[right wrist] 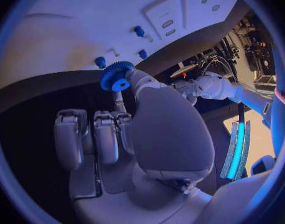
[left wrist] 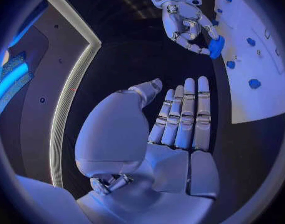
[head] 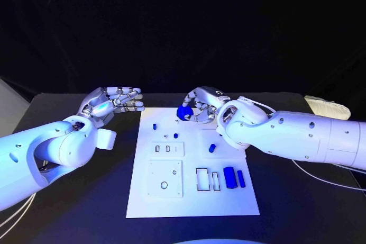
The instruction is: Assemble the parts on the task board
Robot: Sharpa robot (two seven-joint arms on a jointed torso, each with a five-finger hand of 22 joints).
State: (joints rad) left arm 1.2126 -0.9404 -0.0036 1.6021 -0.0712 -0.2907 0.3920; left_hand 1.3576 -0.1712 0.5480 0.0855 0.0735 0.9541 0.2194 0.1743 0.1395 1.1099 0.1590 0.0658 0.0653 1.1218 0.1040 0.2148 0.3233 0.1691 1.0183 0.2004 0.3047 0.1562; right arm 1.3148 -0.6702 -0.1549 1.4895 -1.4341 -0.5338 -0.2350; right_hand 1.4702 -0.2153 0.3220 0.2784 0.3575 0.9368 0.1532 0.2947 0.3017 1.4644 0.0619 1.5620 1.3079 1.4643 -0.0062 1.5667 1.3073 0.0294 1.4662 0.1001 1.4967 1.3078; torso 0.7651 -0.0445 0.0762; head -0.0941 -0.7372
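Note:
The white task board [head: 191, 201] lies in the middle of the black table. My right hand [head: 204, 105] hovers over the board's far edge and pinches a blue gear [head: 184, 113] between thumb and a finger; the right wrist view shows the gear [right wrist: 116, 76] at a slant above the board [right wrist: 86, 25]. My left hand [head: 114, 101] hangs just off the board's far left corner, fingers [left wrist: 183, 117] straight and apart from the thumb, holding nothing. Small blue pegs [head: 175, 135] stand in the board's upper half. Two longer blue parts [head: 229, 177] lie at its lower right.
The board carries raised white plates with slots [head: 167, 148] and a round hole [head: 164, 185], plus rectangular cut-outs [head: 203, 179]. A pale bundle [head: 328, 106] sits at the table's far right edge. Cables [head: 320, 178] trail under the right arm.

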